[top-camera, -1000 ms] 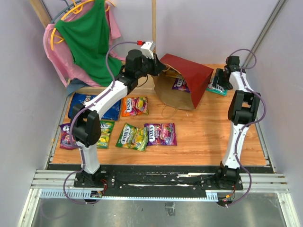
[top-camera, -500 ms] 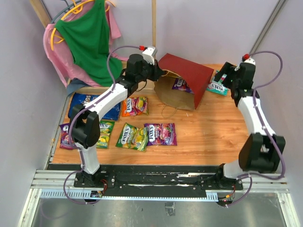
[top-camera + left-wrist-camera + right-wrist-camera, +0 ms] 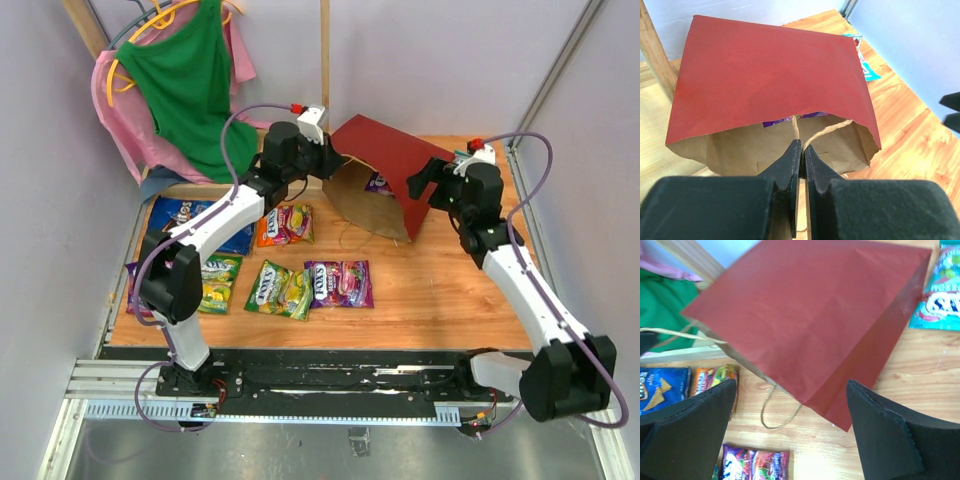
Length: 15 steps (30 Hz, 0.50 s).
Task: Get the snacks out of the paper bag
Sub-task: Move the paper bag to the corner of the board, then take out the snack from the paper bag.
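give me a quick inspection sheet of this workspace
surface: wooden table, no spills seen
job's things: paper bag on its side, mouth open; purple packet inside; teal packet on the table by its closed end; Doritos bag, orange packet and more packets laid out at left
clutter: green top, pink garment on hangers, far left
grippers: left gripper shut on cord handle; right gripper open above the bag
cables: purple cables loop along both arms
surroundings: wooden post, pale walls

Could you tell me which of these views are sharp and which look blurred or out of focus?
Top view: sharp and evenly lit. Left wrist view: the paper bag is crisp, the left hand soft up close. Right wrist view: mostly clear, a little soft at the upper left; the teal packet has legible lettering.
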{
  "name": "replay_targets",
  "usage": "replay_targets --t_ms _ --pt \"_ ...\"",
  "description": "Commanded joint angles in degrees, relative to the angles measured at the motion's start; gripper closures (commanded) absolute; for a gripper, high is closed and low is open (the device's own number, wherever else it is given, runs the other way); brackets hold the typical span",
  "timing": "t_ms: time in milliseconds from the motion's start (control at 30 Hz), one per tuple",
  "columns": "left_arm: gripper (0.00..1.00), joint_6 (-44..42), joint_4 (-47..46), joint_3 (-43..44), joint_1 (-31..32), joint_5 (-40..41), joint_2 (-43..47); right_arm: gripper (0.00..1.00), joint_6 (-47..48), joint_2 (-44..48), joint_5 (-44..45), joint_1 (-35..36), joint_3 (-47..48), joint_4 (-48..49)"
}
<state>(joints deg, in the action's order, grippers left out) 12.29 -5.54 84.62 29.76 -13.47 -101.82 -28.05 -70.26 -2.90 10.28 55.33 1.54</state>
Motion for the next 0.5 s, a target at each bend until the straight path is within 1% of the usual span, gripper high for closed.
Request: replay_targets --t_ms 0,167,200,233,267,300,333,367,400,467 --pt "0.90 0.53 -3.49 0.35 0.43 -0.65 1.65 0.07 1.72 4.59 2.85 1.73 -1.16 -1.14" --pt "0.90 -0.59 -8.15 0.30 0.56 0.26 0.63 0.05 4.31 2.49 3.61 1.72 -0.76 -1.43" --pt "0.90 -0.44 -9.73 0.12 0.63 0.07 0.30 0.04 5.43 1.53 3.68 1.57 -0.91 -0.75" --pt "0.90 -0.05 -11.24 0.07 0.92 -0.03 -0.03 0.01 6.68 0.57 2.99 1.24 -1.34 0.45" --pt "0.90 0.37 -12.95 0.07 1.22 -0.20 -0.49 0.01 8.40 -0.84 -1.50 0.18 -2.53 3.28" --pt "0.90 0.66 -14.19 0.17 1.65 -0.35 -1.13 0.02 8.68 -2.32 -8.12 -2.08 -3.79 6.94" --pt "0.90 0.85 -15.25 0.46 2.13 -0.51 -1.95 0.01 6.72 -4.29 -14.72 -4.36 -5.17 10.33" --pt "0.90 0.74 -16.02 0.80 2.48 -1.17 -2.70 0.01 4.53 -6.13 -20.53 -6.47 -6.57 16.41" --pt "0.89 0.19 -16.69 0.98 2.84 -2.09 -3.43 0.01 4.31 -7.36 -22.82 -7.49 -8.20 19.38" --pt "0.87 -0.20 -17.06 1.62 3.26 -2.20 -4.50 0.01 5.30 -8.20 -20.18 -8.03 -10.05 23.06"
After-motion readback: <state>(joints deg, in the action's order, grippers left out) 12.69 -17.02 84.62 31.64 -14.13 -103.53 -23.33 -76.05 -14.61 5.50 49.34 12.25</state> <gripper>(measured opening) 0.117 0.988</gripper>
